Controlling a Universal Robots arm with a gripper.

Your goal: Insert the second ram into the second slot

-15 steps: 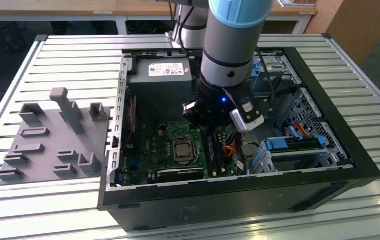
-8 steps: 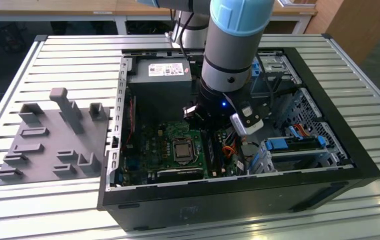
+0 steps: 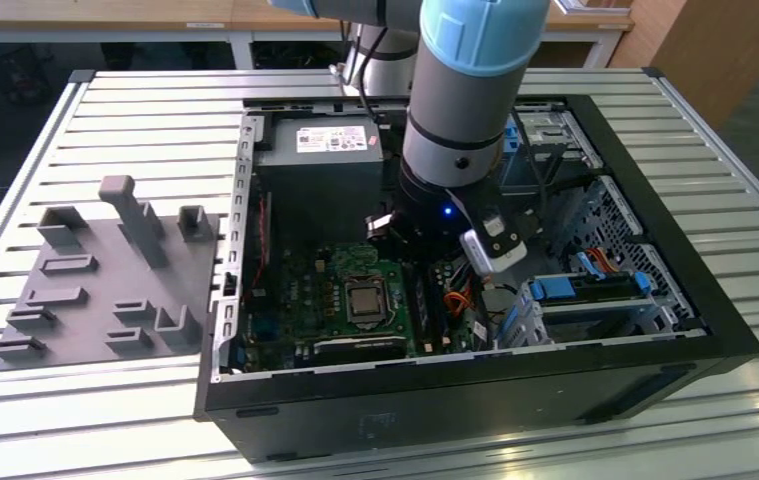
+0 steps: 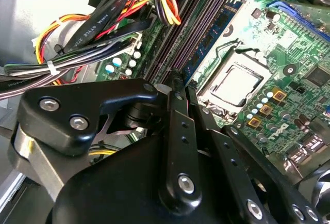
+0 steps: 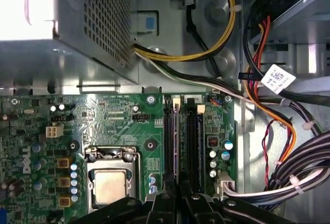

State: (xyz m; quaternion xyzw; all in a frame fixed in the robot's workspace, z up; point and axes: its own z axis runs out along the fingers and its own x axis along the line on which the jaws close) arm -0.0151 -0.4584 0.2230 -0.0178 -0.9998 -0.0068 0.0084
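Black robot gripper (image 4: 178,87), fingers clenched together, presses down onto the thin blue memory stick (image 4: 206,46) seated among the green motherboard's (image 5: 118,126) slots.

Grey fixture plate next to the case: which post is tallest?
The narrow post mid far row on the fixture plate; the blocks beside it stand clearly lower.

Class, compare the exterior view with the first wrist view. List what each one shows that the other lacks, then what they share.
Exterior view: the grey holder tray on the slatted table, beside the computer case, plus the arm reaching into it.
First wrist view: a close look along the memory slots, a white tag on the cables, and the gripper near the slots.
Both: the processor socket and the power supply.
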